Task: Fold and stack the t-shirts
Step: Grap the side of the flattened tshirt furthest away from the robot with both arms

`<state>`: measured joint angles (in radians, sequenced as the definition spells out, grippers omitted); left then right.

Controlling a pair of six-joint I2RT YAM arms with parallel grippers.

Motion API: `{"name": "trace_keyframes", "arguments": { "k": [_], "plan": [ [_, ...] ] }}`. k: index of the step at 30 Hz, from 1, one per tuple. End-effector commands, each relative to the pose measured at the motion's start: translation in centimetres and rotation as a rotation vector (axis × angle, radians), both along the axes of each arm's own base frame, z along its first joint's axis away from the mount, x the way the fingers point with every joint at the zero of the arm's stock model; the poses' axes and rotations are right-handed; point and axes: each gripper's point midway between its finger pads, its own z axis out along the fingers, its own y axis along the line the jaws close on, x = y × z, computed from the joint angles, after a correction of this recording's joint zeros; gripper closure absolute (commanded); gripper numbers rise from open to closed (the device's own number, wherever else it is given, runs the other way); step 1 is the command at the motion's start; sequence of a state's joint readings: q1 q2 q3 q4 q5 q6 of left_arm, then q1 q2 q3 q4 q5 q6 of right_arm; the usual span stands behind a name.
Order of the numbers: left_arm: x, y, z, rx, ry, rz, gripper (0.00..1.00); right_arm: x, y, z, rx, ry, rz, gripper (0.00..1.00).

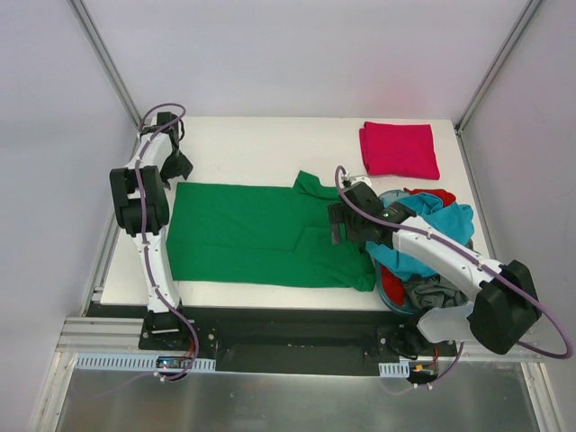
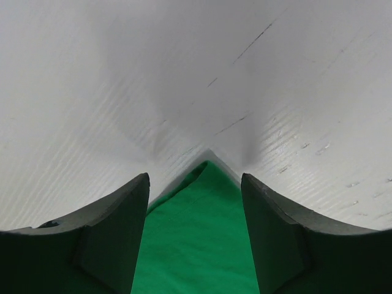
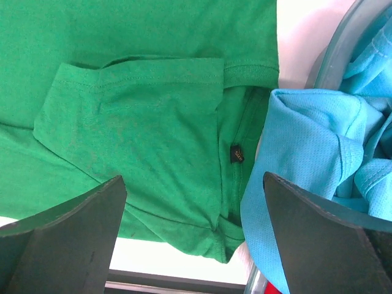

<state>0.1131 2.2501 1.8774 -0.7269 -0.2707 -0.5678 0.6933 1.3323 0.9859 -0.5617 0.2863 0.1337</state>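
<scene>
Green t-shirt [image 1: 252, 234] corner lay between parted jaws of left gripper [image 2: 195, 179], right gripper [image 3: 194, 177] gaped empty; we feared a shallow pinch slipping.

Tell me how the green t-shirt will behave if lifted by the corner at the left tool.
The green t-shirt will probably hang limp: it lies flat with soft creases and a folded-over sleeve. It looks thin, so likely light. Lifted by one corner, the rest would probably drag across the table.

Five t-shirts [image 1: 261, 229], one blue tub [image 3: 334, 44], two robot arms [image 1: 144, 198], one table [image 1: 252, 144].
</scene>
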Motion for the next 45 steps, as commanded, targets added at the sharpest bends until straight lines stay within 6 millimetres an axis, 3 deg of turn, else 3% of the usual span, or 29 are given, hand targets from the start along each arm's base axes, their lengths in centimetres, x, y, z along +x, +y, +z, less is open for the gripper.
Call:
{"name": "trace_keyframes", "arguments": {
  "k": [1,10,13,18,24,25,27,30,40,45],
  "plan": [
    [-0.1,0.3,-0.2,-0.002,0.023,0.017,0.42,-0.6,-0.4,0.8,0.033,-0.013,-0.024,0.04],
    [-0.2,0.2,-1.0,-0.012,0.036,0.033,0.55,-1.0,-1.6,0.7,0.026,-0.040,-0.077,0.04],
    [-0.4,0.0,-1.2,-0.025,0.042,0.031,0.69,-0.6,-1.6,1.0,0.013,-0.055,-0.073,0.04],
    [-0.4,-0.5,-1.6,-0.051,0.049,0.014,1.00,1.8,-0.5,2.0,-0.024,-0.127,0.015,0.04],
    [-0.8,-0.2,-1.7,-0.059,0.052,0.024,1.00,7.7,3.2,2.9,-0.134,-0.204,0.236,0.04],
    [-0.8,-0.2,-1.7,-0.061,0.052,0.026,1.00,8.7,3.7,1.7,-0.167,-0.163,0.254,0.04],
    [-0.8,-0.3,-1.8,-0.068,0.054,0.017,1.00,10.8,5.2,1.7,-0.198,-0.130,0.297,0.03],
    [-0.8,-0.2,-1.9,-0.074,0.054,0.019,1.00,13.7,5.7,0.3,-0.269,-0.063,0.301,0.01],
    [-0.6,-0.3,-1.9,-0.083,0.049,0.017,1.00,20.1,5.6,-4.1,-0.298,0.075,0.355,0.13],
    [-0.7,0.0,-2.0,-0.096,0.046,0.029,1.00,20.8,6.6,-6.7,-0.169,0.172,0.394,0.21]
  ]
}}
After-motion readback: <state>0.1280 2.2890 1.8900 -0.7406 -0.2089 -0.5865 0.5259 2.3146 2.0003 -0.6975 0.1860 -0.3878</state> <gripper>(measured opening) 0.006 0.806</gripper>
